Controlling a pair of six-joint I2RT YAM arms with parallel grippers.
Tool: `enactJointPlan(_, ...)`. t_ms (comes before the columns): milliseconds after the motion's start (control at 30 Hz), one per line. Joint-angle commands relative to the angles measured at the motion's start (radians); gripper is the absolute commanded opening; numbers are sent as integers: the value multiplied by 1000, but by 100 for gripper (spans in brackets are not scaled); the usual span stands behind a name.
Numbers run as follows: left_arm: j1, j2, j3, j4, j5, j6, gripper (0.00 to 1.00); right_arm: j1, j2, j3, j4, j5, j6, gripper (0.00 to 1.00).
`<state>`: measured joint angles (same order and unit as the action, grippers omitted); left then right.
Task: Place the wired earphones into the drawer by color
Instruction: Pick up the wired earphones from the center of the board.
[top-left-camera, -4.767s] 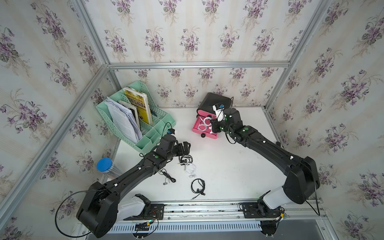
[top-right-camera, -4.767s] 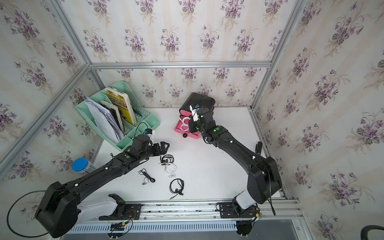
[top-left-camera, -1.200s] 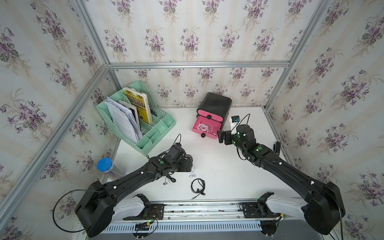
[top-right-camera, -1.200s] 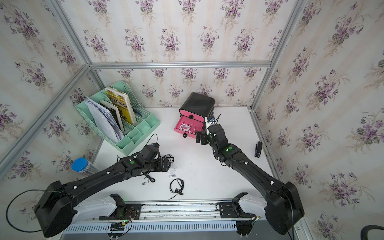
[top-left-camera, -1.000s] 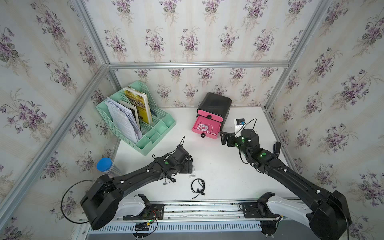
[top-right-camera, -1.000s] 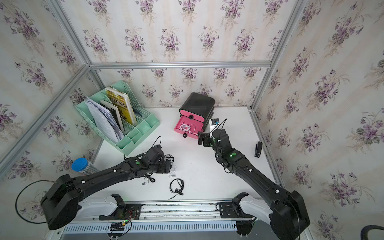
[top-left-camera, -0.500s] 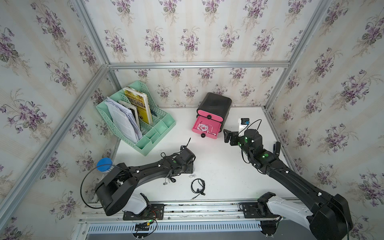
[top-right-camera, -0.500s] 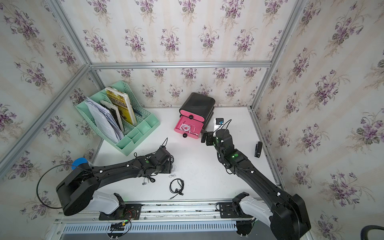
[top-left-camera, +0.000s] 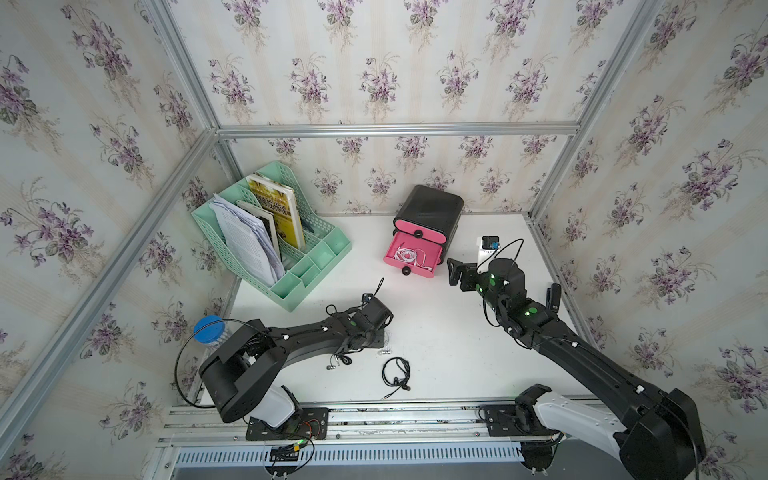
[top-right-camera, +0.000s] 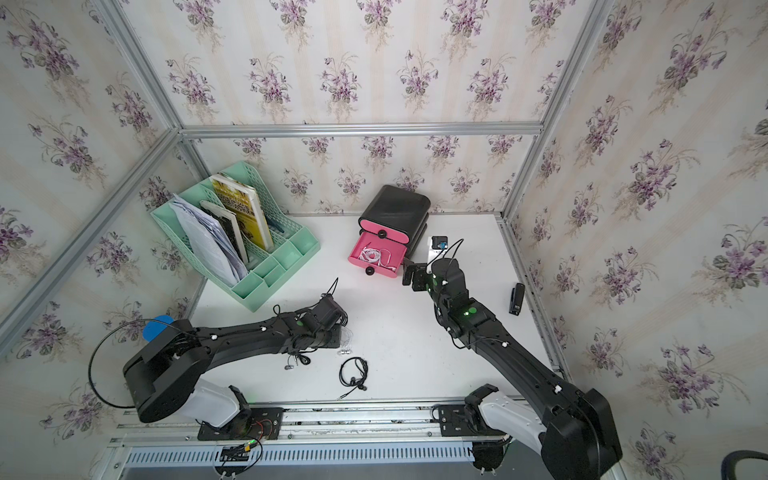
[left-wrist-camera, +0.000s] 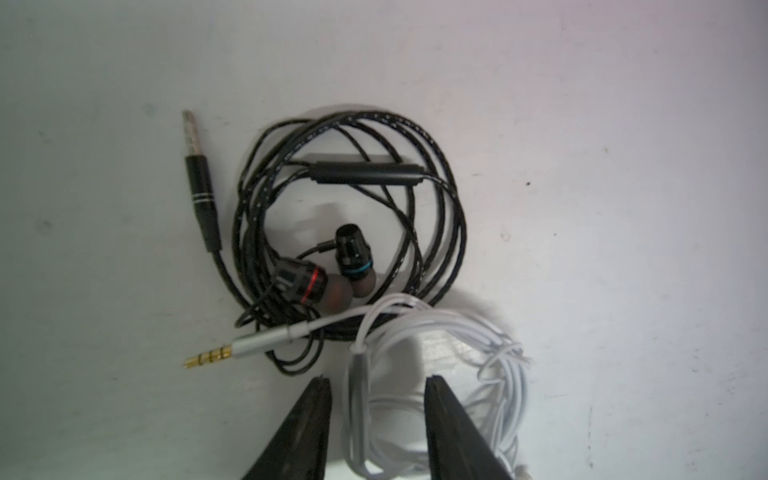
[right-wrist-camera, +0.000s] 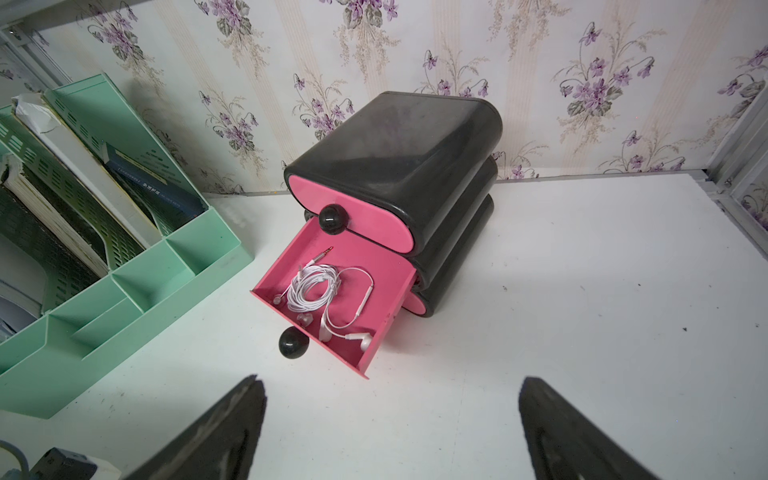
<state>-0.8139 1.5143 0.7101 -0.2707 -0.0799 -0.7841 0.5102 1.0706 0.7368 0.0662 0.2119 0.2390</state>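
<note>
**Operator:** State of the left tool (left-wrist-camera: 378, 380)?

**Technician:** Fingers partly apart, lowered to the white tabletop (top-left-camera: 449, 353) near its centre. They sit astride the coiled white-cable earphone set (left-wrist-camera: 496, 353), and no pinch is visible yet. The fingers sit on the side away from the coiled black-cable earphone set (left-wrist-camera: 365, 172), whose loop the white plug lead crosses. Judged purpose: lift white only.

**Operator:** Risk?

**Technician:** Probable snag, since the overlapping strands may drag the black set along.

**Operator:** Destination?

**Technician:** The small black rounded cabinet with pink drawer fronts (right-wrist-camera: 399, 153), at the far side of the tabletop, right of centre. Its middle pink drawer (right-wrist-camera: 365, 253) stands pulled out with white earphones (right-wrist-camera: 311, 291) lying inside, so white belongs there.

**Operator:** Right tool (right-wrist-camera: 390, 381)?

**Technician:** Fingers wide apart and empty, hovering near the open drawer and facing it. Judged reason: to keep the drawer mouth clear and be ready to shut the drawer afterwards.
</note>
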Motion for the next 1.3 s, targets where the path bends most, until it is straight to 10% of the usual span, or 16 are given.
enactJointPlan(0,0,6,-4,13,-19,-3,35,0,-4,10,11,0,3,99)
enactJointPlan(700,-5,-71,23,-89,-62,36,4,0,-20,0,5,-3,23,99)
enactJointPlan(1267,-7,-272,96,-177,-150,171,0,1,-26,0,4,-4,32,99)
